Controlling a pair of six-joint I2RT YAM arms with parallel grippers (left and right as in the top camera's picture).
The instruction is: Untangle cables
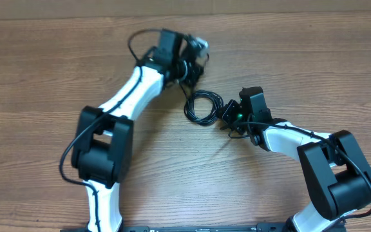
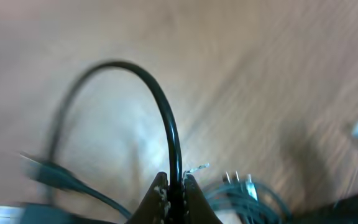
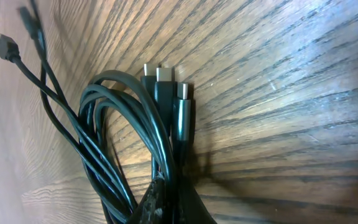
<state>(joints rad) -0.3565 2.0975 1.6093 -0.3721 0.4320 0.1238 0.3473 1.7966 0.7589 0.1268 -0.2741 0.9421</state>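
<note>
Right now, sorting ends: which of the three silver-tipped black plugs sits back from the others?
The rightmost silver-tipped black plug; its tip stops short of both others.

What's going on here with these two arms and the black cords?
Two robot arms are trying to untangle black cables on a wooden table. The left gripper pinches one strand, which arcs up out of its grip. The right gripper is shut on the others where they coil, near three plug ends. The cables are not yet separated.
</note>
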